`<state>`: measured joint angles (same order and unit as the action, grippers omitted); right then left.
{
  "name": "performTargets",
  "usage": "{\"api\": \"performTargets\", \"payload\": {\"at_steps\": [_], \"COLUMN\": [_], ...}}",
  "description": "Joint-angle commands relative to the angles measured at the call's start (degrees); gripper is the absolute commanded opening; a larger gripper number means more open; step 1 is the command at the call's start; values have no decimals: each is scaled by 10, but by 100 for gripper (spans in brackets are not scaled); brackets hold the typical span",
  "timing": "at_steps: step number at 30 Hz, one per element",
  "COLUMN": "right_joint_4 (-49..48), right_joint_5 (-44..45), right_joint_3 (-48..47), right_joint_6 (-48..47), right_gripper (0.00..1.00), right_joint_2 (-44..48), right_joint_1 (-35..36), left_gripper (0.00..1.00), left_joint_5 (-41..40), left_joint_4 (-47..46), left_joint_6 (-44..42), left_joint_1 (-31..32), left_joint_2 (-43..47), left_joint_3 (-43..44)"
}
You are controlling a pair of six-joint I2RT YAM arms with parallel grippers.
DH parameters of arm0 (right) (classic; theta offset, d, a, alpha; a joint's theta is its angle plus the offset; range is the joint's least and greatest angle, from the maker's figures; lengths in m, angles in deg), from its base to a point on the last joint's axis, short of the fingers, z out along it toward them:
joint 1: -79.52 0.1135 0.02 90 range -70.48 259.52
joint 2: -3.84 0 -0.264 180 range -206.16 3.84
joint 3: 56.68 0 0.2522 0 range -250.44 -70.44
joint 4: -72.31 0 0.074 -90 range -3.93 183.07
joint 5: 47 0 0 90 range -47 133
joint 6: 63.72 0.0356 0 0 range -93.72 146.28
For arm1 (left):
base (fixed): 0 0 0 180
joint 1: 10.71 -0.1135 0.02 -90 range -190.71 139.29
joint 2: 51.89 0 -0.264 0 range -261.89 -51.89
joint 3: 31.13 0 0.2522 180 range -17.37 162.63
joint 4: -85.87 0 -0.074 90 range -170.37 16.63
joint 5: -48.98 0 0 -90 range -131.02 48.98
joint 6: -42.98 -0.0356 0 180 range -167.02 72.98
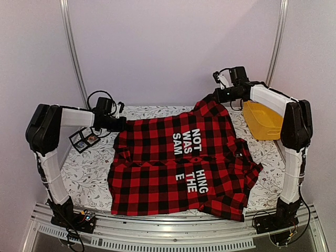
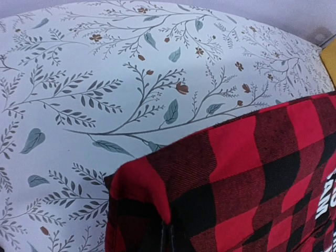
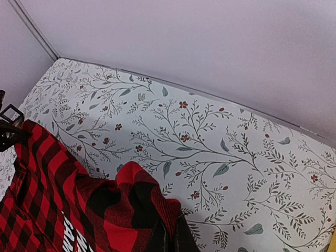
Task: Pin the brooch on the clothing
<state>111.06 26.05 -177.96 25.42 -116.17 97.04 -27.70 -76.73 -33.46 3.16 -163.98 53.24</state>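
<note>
The red-and-black checked shirt [image 1: 178, 163] lies spread on the table with its white letters facing up. My left gripper [image 1: 119, 124] is shut on the shirt's far left corner; in the left wrist view the cloth [image 2: 231, 173] folds over the closed fingertips [image 2: 167, 239]. My right gripper [image 1: 212, 97] is shut on the far right corner, where the cloth [image 3: 121, 205] bunches up over its fingers [image 3: 178, 239]. A small black-framed object [image 1: 83, 139] sits left of the shirt, and its edge shows in the right wrist view [image 3: 8, 123]. I cannot tell whether it is the brooch.
A yellow bin [image 1: 262, 121] stands at the right, beside the right arm. The table carries a white cloth with a leaf pattern [image 1: 84, 173]. Plain walls and two metal poles close in the back.
</note>
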Motion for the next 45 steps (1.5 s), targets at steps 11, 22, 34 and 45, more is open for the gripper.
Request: {"api": "performTargets", "payload": {"at_steps": [11,22,34,45], "right_joint_4": [-102,-126,-35,-10], "right_joint_5": [22,75,203,133], "right_joint_3": [47,-70,-109,168], "right_joint_6": [83,76,46,60], "right_gripper": [1,17,64,21], "right_joint_2": [-33,-189,-125,15], "right_joint_1": [-45,-45,-48,3], "left_gripper": [0,0,30,34], "left_joint_5": [-34,-53,-183,-123], "left_joint_4": [-9,3,45,-45], "left_joint_6": [-18,-34,-60,-66], "left_joint_1": [5,11,10,53], "left_joint_2": [-22,-139,-130,-73], "left_joint_3": [12,145,168,111]}}
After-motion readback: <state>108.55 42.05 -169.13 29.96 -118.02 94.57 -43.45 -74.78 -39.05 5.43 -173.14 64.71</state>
